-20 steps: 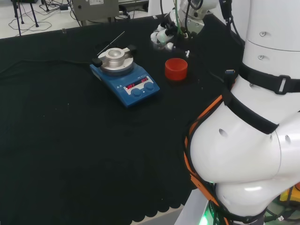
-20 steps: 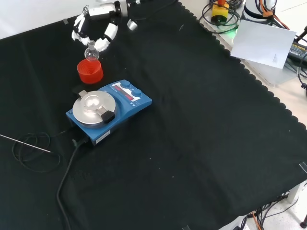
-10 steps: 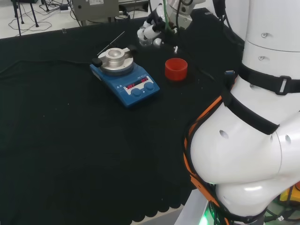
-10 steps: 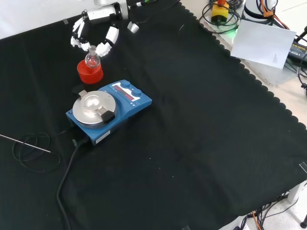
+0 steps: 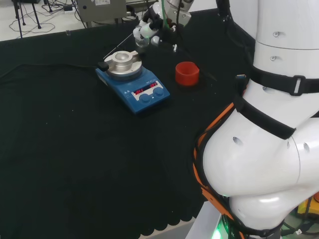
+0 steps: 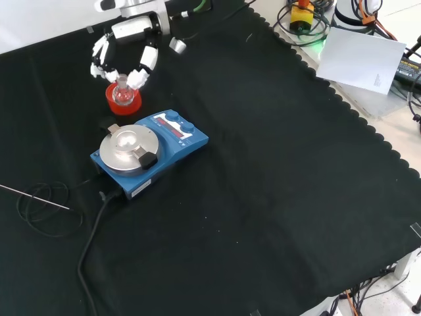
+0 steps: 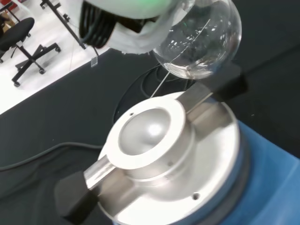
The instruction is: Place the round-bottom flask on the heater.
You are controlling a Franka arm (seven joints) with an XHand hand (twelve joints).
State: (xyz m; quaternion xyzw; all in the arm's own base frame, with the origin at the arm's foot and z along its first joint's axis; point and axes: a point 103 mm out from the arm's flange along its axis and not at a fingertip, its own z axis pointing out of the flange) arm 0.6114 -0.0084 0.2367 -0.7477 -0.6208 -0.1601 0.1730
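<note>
Robot hand (image 6: pixel 125 56) up in the air over the far side of the table (image 6: pixel 276 197), fingers curled round the neck of the round-bottom flask (image 6: pixel 121 92); flask hangs bulb-down, clear of any surface; in the front view its bulb shows in front of the red ribbed stand (image 6: pixel 112 104), the stand partly hidden behind it; in the head view the hand (image 5: pixel 149 27) and flask sit up and just to the right of the heater's metal top, with the stand (image 5: pixel 187 73) well off to the right on the cloth, so the flask is not over the stand.

Heater (image 6: pixel 148 151): blue body, lit red display and two knobs on its front face, silver round block on top with a bowl-shaped hollow in the middle and black-ended arms at either side; hollow is bare.

Wrist view: glass bulb (image 7: pixel 199 40) close and large, hanging above and a little off from the hollow of the silver block (image 7: pixel 152 136), not touching it; bulb looks clear, contents cannot be told.

Thin metal rod (image 6: pixel 36 195) and a coil of black cable (image 6: pixel 49 210) lie on the cloth to the left of the heater in the front view; cable runs to the heater's back.
</note>
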